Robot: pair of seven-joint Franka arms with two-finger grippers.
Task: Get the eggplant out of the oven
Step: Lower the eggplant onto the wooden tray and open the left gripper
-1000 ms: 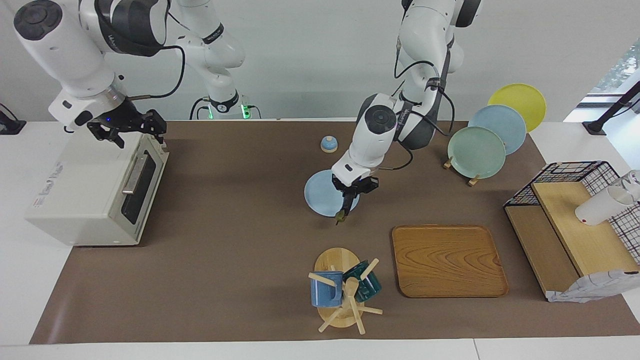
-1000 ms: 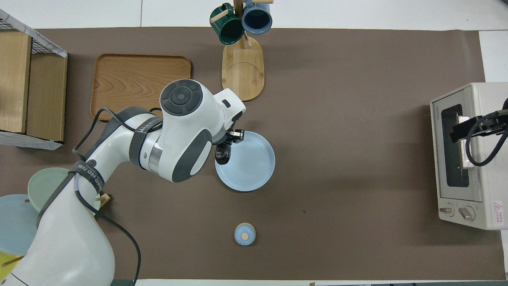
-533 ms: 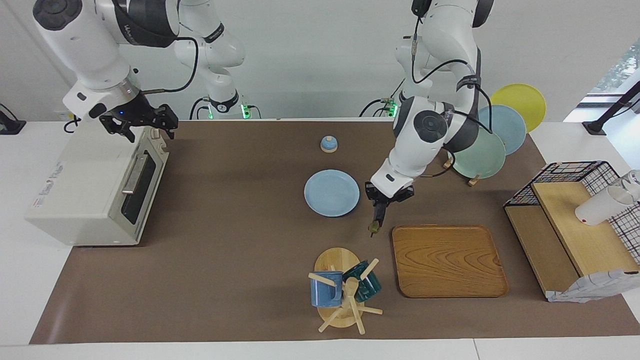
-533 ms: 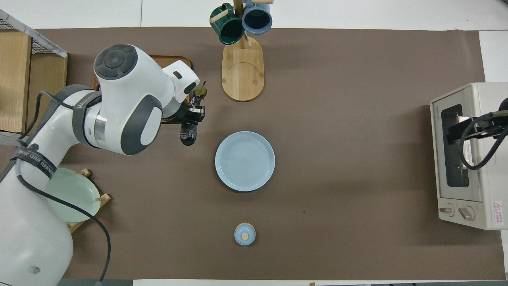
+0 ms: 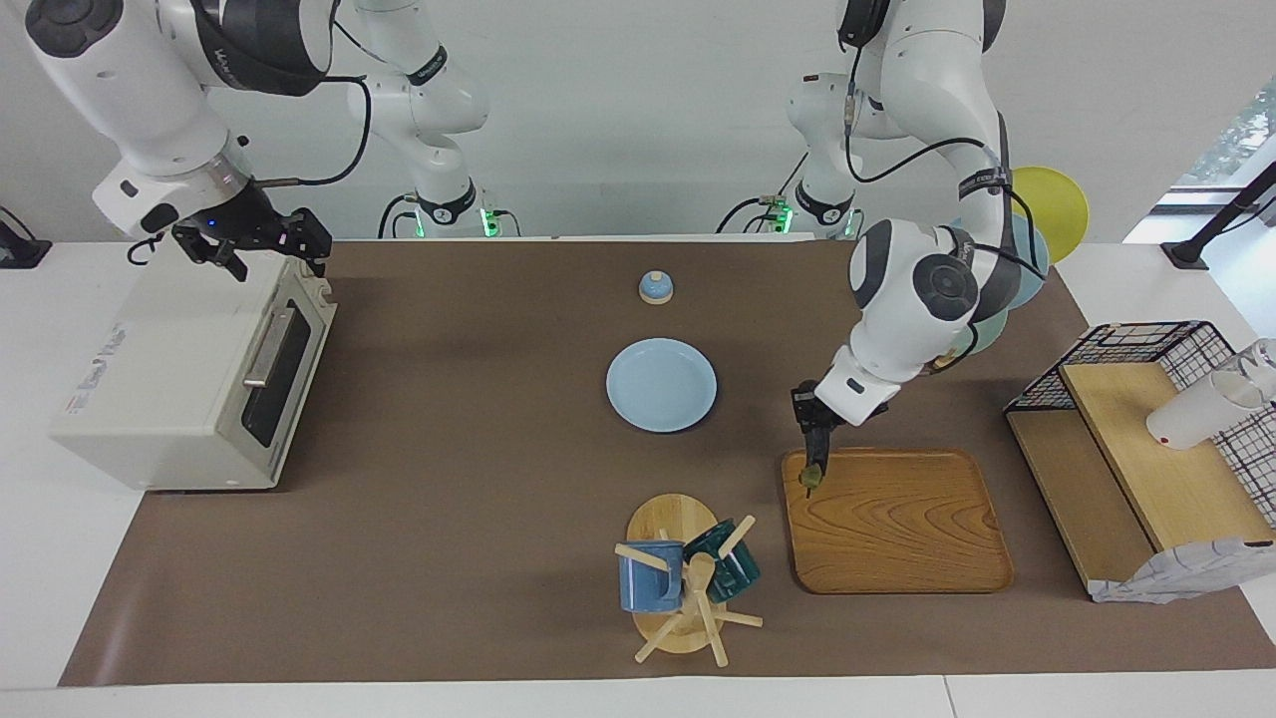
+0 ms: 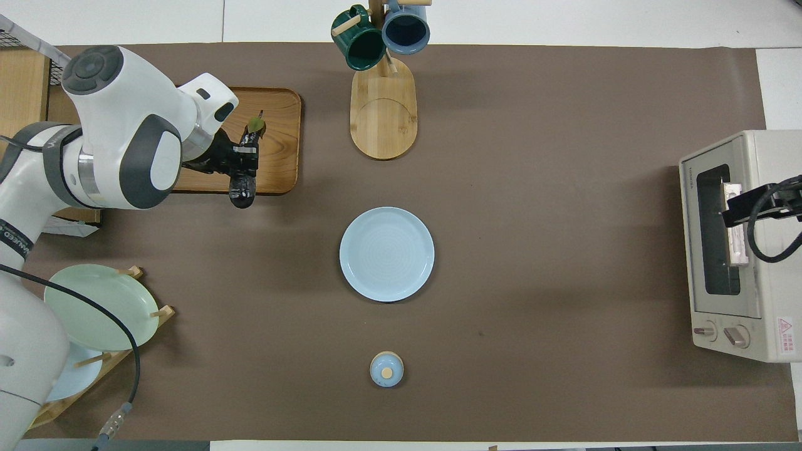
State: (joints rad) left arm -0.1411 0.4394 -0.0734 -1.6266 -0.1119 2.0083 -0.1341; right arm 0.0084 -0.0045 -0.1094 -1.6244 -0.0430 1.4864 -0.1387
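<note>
My left gripper [image 5: 813, 435] is shut on the eggplant [image 5: 811, 471], a long dark fruit with a greenish stem. It holds it in the air over the edge of the wooden tray [image 5: 897, 524]. In the overhead view the eggplant [image 6: 242, 190] lies across the gripper [image 6: 247, 154], stem end over the tray [image 6: 279, 150]. The off-white oven [image 5: 169, 369] stands at the right arm's end of the table with its door closed. My right gripper [image 5: 261, 247] hovers over the oven's top front edge, and shows over the oven [image 6: 720, 188] in the overhead view [image 6: 742, 210].
A light blue plate [image 5: 661, 385] lies mid-table. A mug tree [image 5: 683, 583] with two mugs stands beside the tray. A small blue knob [image 5: 655, 287] sits nearer the robots. A plate rack [image 6: 94, 307] and a wire shelf [image 5: 1146, 439] stand at the left arm's end.
My left gripper carried the eggplant from over the blue plate toward the left arm's end, to over the tray's edge. My right gripper shifted slightly over the oven top.
</note>
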